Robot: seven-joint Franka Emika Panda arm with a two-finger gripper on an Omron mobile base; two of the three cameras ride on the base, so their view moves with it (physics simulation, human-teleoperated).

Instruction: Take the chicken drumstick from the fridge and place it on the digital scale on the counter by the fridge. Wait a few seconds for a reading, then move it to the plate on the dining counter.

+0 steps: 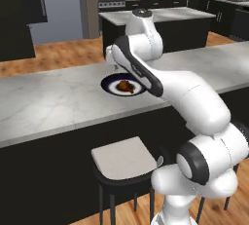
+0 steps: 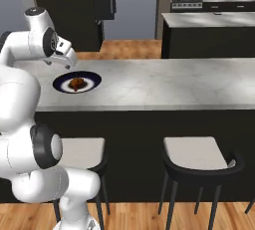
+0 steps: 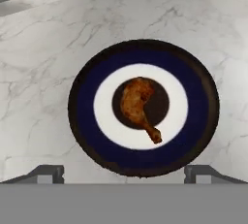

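Observation:
The chicken drumstick [image 3: 138, 104] lies in the white centre of the navy-rimmed plate [image 3: 85, 121], with nothing touching it. The plate [image 1: 108, 84] rests on the dining counter [image 1: 48, 102], and the drumstick [image 1: 126, 86] shows as a small brown lump on it. My gripper [image 3: 125, 173] hangs open above and just behind the plate, its two fingertips [image 3: 48, 172] spread wide to either side and holding nothing. From the right, the hand [image 2: 65, 58] hovers just above and behind the plate [image 2: 92, 80] and the drumstick [image 2: 76, 83]. The digital scale is out of view.
Pale-seated black stools [image 1: 124, 158] [image 2: 199, 159] stand under the dining counter's near edge. A black kitchen island [image 2: 209, 20] sits beyond the wooden floor. A tall black unit with a grey bar handle [image 1: 19, 14] stands at the back left.

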